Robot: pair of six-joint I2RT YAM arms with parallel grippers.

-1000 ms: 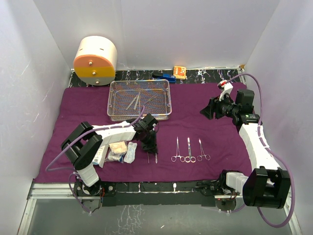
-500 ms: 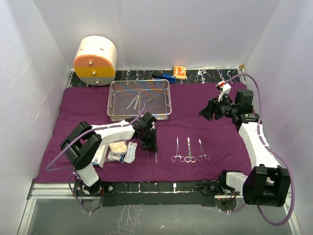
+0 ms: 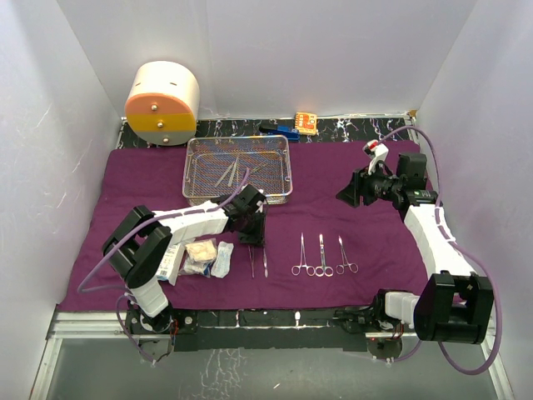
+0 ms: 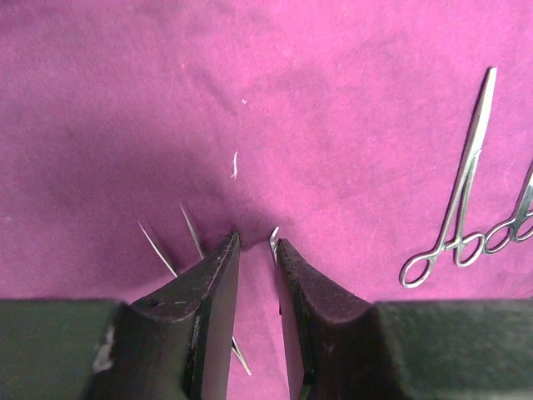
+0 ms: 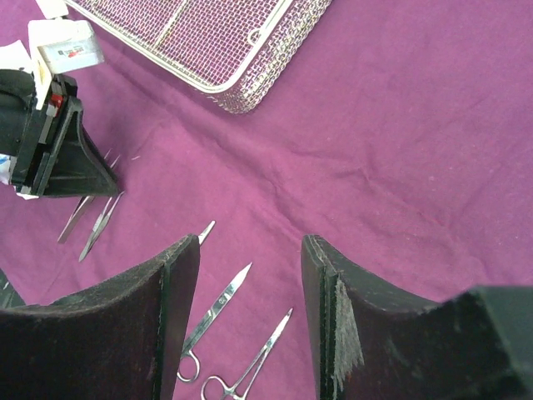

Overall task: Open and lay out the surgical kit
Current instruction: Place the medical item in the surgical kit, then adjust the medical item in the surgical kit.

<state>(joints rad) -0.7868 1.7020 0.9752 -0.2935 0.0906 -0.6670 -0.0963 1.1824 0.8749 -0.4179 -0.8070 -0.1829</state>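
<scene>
The purple cloth wrap lies spread open on the table. The wire-mesh tray sits at its far side with a few thin steel tools inside. Three forceps lie in a row near the front. Two tweezers lie left of them, and white gauze packets lie further left. My left gripper is slightly open and empty, just beyond the tweezers; a curved steel tip shows by its right finger. My right gripper is open and empty, hovering beyond the forceps.
A cream-and-orange drum stands at the back left. Small orange and blue items lie on the dark strip behind the cloth. White walls close in on three sides. The tray's corner shows in the right wrist view.
My left gripper has moved away from the two tweezers toward the tray, leaving them on the cloth. My right gripper has shifted slightly left and lower.
</scene>
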